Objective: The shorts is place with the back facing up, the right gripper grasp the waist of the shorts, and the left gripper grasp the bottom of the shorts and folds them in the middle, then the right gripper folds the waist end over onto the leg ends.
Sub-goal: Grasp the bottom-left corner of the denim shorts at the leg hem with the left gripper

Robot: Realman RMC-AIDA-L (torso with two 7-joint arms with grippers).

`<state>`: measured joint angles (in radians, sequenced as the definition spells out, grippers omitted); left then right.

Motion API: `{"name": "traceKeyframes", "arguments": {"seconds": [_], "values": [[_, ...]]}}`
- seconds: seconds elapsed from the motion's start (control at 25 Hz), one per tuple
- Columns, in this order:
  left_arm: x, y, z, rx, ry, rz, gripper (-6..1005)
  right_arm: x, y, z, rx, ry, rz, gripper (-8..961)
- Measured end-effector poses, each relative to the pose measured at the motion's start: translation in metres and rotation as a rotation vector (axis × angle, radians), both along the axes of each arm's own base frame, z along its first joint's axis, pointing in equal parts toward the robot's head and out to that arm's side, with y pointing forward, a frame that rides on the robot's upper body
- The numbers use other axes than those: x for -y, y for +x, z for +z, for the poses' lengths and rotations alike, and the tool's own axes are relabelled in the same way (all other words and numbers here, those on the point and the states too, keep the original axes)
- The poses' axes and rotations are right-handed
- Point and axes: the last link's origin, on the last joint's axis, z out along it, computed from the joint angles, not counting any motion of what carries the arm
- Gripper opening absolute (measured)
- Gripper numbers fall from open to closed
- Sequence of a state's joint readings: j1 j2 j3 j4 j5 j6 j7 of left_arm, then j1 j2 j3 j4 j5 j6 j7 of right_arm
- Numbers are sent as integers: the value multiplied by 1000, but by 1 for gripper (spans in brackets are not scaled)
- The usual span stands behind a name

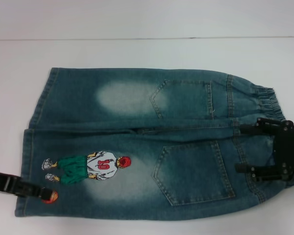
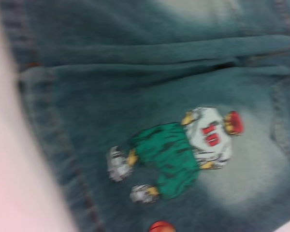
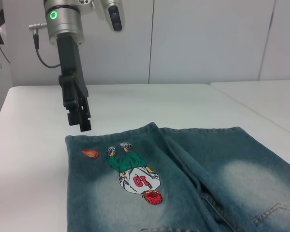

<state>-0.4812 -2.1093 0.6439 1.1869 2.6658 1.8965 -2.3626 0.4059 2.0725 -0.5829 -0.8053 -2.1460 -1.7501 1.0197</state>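
The shorts (image 1: 137,142) lie flat with the back up and both patch pockets showing. Their cartoon figure patch (image 1: 90,167) is on the near leg. The waist (image 1: 267,98) is at the right, and the leg ends (image 1: 27,161) are at the left. My right gripper (image 1: 245,149) hovers over the near half of the waist, open, with one finger on each side of the band area. My left gripper (image 1: 48,195) reaches in from the lower left, its tip by the near leg's hem. In the right wrist view the left gripper (image 3: 82,123) hangs just above the hem corner (image 3: 72,141).
The shorts rest on a white table (image 1: 147,54) with bare surface around them. A second white table (image 3: 266,101) stands off to one side, and a pale wall (image 3: 203,38) lies behind. A small orange patch (image 1: 51,197) sits beside the left gripper's tip.
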Motion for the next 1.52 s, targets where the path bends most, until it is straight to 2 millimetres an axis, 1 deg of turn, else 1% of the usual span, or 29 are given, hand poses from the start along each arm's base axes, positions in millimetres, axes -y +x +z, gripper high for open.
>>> {"name": "traceKeyframes", "arguments": {"seconds": [0.16,0.36,0.64,0.92,1.52], "values": [[-1,-1,6,-62,-9,42,907,-1,-1,1,4,4,6,914],[-1,-2,8,-129,-30,68,907,-1,-2,1,5,5,10,914],[-4,0,3,-144,-42,70,908,-1,-3,0,2,4,14,914],[-5,-8,1,-188,-41,88,908,-2,-5,-2,-2,2,22,915],[-5,-9,-6,-185,-63,99,907,-5,-7,-2,1,5,28,915]]}}
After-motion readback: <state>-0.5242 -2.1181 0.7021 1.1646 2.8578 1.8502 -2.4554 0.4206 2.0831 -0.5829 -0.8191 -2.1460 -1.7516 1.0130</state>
